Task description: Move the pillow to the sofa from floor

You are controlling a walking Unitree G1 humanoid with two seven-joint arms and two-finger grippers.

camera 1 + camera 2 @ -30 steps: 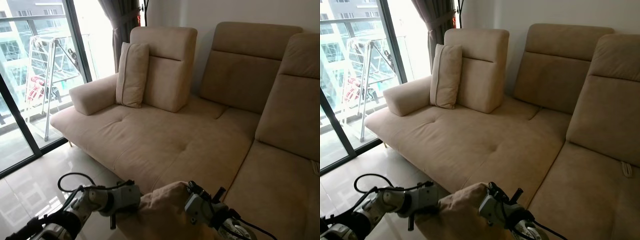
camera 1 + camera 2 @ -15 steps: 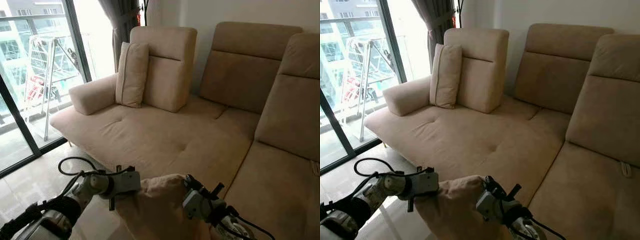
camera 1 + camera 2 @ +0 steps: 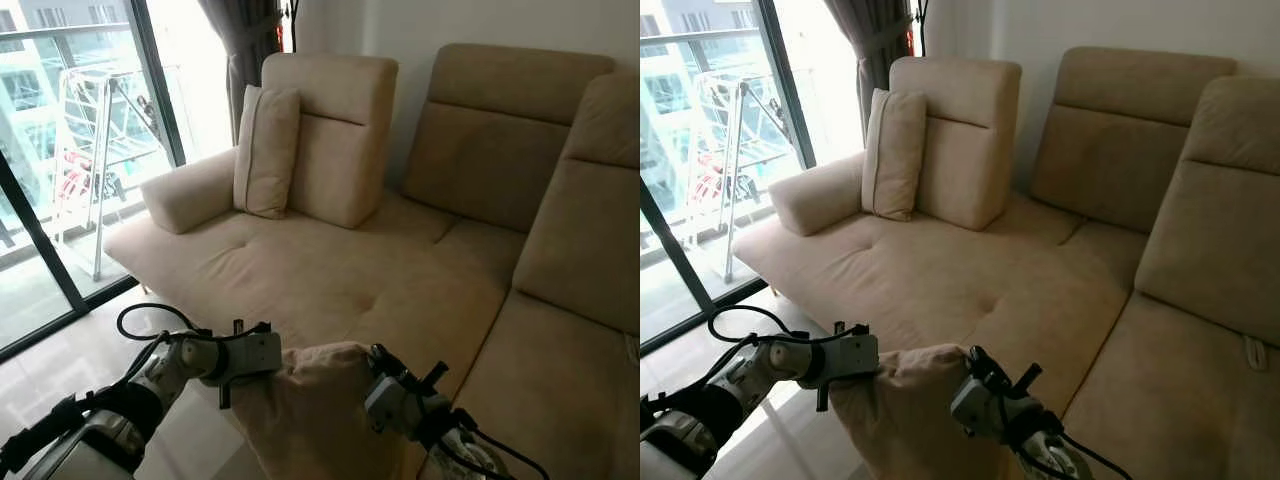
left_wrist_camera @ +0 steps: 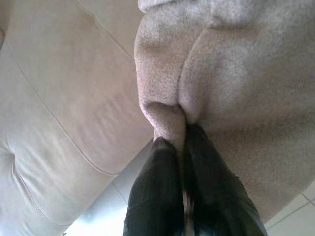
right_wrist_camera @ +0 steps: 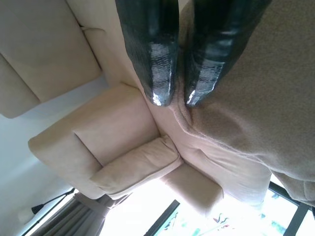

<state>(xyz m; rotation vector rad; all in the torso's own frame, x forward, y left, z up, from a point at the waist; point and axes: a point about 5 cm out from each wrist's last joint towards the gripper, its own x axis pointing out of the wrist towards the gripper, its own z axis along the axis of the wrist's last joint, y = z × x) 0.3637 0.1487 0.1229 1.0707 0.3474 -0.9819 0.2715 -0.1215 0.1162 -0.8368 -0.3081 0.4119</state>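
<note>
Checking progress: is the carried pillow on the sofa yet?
No. The pillow hangs between both grippers, left and right, before the sofa.

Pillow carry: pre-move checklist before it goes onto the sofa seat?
1. Left end effector pinching a fold at the held pillow edge: ok, fingers closed on fabric.
2. Right end effector grip: ok, fingers pinching a pillow seam.
3. Pillow off the floor: ok, it hangs between both arms at the sofa front edge.
4. Pillow lifted above seat height: cannot tell; its top sits about level with the seat edge, its lower part drops out of frame.
5. Landing spot on the seat ahead: ok, bare cushion.
6. Second pillow out of the way: ok, upright against the far backrest by the armrest.
</note>
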